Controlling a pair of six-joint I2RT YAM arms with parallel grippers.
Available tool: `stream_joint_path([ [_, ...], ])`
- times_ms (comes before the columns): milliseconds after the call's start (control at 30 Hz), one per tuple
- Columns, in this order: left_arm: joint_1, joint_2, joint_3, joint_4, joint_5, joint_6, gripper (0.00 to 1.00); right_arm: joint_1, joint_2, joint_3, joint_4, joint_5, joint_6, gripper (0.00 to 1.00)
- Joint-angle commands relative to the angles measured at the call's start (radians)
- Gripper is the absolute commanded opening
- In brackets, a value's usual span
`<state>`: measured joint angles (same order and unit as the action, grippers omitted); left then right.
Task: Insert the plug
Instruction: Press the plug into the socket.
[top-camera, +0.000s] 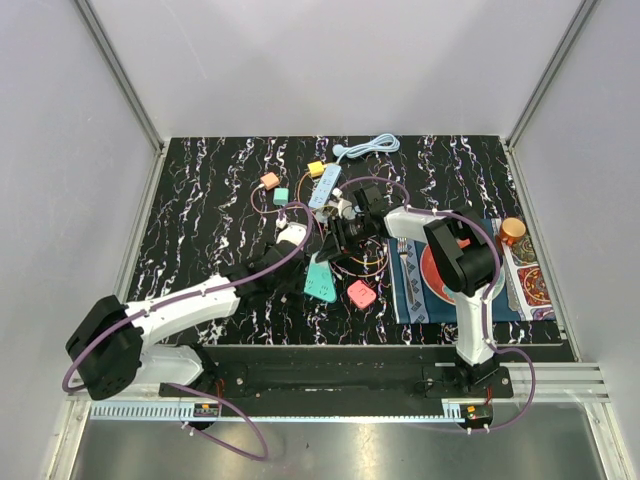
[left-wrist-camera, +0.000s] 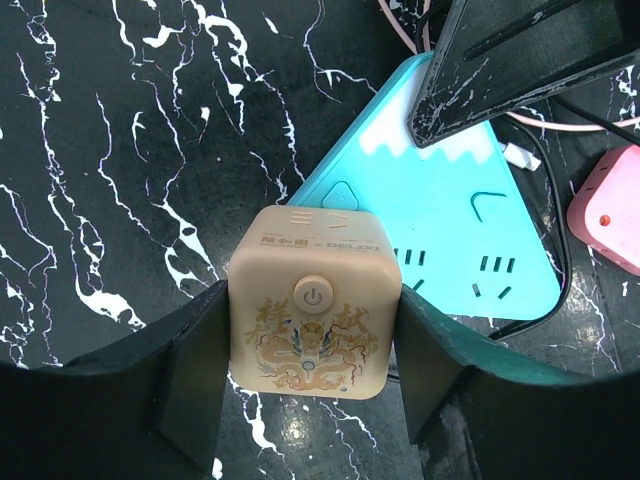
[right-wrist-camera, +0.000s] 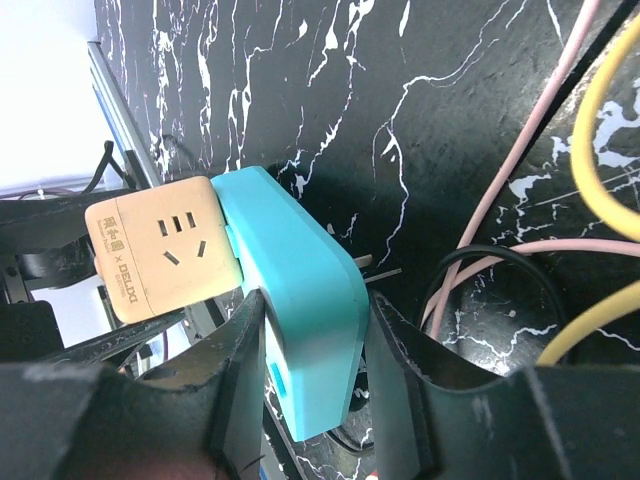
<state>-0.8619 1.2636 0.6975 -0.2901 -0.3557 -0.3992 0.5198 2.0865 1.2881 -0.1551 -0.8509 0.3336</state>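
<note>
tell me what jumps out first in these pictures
A beige cube adapter with a gold dragon print sits clamped in the left gripper, mid-table, butting against a teal flat plastic power strip. The right gripper pinches that strip's edge. A pink cable and a yellow cable loop close by.

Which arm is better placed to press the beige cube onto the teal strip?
Probably left: the left gripper grips the beige cube beside the teal power strip; the right gripper only holds that strip.

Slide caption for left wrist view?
Left gripper clamps beige dragon-print cube adapter against teal plastic power strip on black marbled table.
</note>
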Motion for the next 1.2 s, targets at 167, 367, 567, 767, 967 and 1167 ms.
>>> stream_joint_path([
  [167,-0.048,0.071,-0.079,-0.037,0.193,-0.072,0.00,-0.007,-0.016,-0.024,-0.012,0.089,-0.039,0.00],
  [367,-0.052,0.109,-0.087,-0.035,0.239,-0.089,0.00,-0.020,-0.022,-0.026,-0.006,0.079,-0.019,0.00],
  [567,-0.054,0.108,-0.067,-0.058,0.228,-0.078,0.00,-0.024,-0.014,-0.016,0.014,0.064,0.002,0.00],
  [767,-0.051,0.125,0.003,-0.101,0.169,-0.075,0.00,-0.024,-0.046,-0.010,0.014,0.081,-0.007,0.28],
  [967,-0.048,0.190,0.048,-0.115,0.166,-0.076,0.00,-0.023,-0.066,0.022,-0.012,0.098,-0.013,0.61],
  [1167,-0.045,0.258,0.077,-0.158,0.159,-0.079,0.00,-0.023,-0.134,0.045,-0.054,0.148,-0.033,0.75],
])
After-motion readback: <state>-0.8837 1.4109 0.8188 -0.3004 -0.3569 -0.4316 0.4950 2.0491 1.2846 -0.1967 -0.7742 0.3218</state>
